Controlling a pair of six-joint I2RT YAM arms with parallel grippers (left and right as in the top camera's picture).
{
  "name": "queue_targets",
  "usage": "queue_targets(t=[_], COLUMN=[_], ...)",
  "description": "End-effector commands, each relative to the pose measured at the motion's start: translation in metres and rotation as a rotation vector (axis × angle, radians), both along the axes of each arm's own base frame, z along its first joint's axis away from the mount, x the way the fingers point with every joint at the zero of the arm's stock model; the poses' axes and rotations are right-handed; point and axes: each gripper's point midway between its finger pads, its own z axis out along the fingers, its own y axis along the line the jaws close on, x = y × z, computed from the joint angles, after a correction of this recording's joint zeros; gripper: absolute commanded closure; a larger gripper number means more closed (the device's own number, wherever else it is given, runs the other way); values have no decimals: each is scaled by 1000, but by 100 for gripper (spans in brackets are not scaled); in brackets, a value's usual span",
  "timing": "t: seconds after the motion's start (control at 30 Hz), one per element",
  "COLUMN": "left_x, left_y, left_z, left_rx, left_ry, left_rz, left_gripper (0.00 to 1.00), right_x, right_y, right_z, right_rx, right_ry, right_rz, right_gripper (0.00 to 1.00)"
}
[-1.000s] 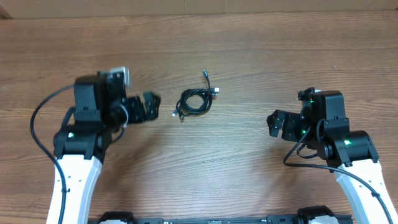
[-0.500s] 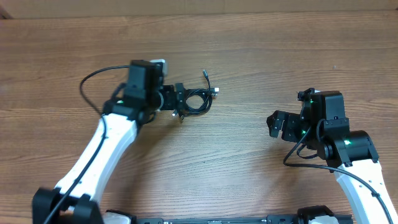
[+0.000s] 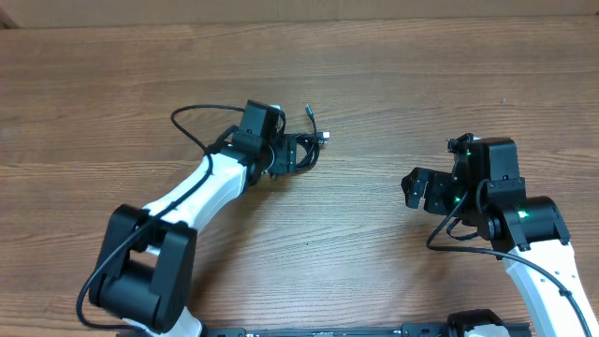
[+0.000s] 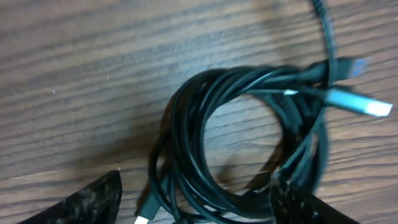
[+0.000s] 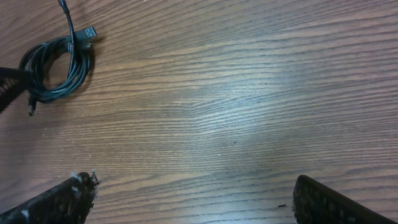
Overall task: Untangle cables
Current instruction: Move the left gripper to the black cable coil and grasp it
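Cables [image 4: 186, 143]: thin black cords wound into one small coil, lying flat on the table [image 3: 374, 75] a little left of centre. A silvery USB plug [image 4: 357, 102] sticks out of the coil on one side. A small plug end [image 4: 143, 219] pokes out near the opposite edge, and one loose tail [image 3: 309, 114] runs off away from the robot.
Left jaws: open, set down over the coil. In the left wrist view one tip is on bare wood just outside the ring. The other is against the strands on the far side, so part of the loop lies between them. Nothing is gripped yet.
Right jaws: wide open and empty, hovering over bare table well to the right of the coil.
Step in hand: probably closing the left jaws on the coil to get a first hold.
Doing it well: pinch only a few strands on one side of the ring, not the whole bundle, so the other loops stay free to slide. Keep the tips low enough that the thin cords do not slip out underneath.
Next need: the right jaws would have to cross to the silvery plug or the loose tail and draw it out while the left holds firm.
Risk: a pinch across every strand would tighten the tangle or drag the whole coil along.
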Motion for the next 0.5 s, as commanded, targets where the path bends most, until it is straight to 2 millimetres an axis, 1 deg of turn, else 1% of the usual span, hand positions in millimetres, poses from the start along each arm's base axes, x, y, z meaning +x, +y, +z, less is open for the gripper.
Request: queue_targets(t=[0.0, 0.17, 0.27, 0.4, 0.47], left_x=[5, -1, -3, -7, -14], left_y=[1, 1, -2, -8, -4], left_z=[-6, -21, -24, -24, -28], left_rx=[25, 24, 11, -16, -2], left_ry=[6, 58, 69, 87, 120], left_rz=[2, 14, 6, -13, 0], left_gripper=[27, 31, 34, 46, 55], right_x=[5, 4, 4, 3, 3], right_y=[4, 8, 8, 12, 15], right_z=[12, 13, 13, 13, 14], right_rx=[19, 39, 39, 60, 72], right_ry=[-35, -33, -32, -30, -28], right_rz=[11, 23, 22, 34, 42], right_gripper=[0, 0, 0, 0, 0])
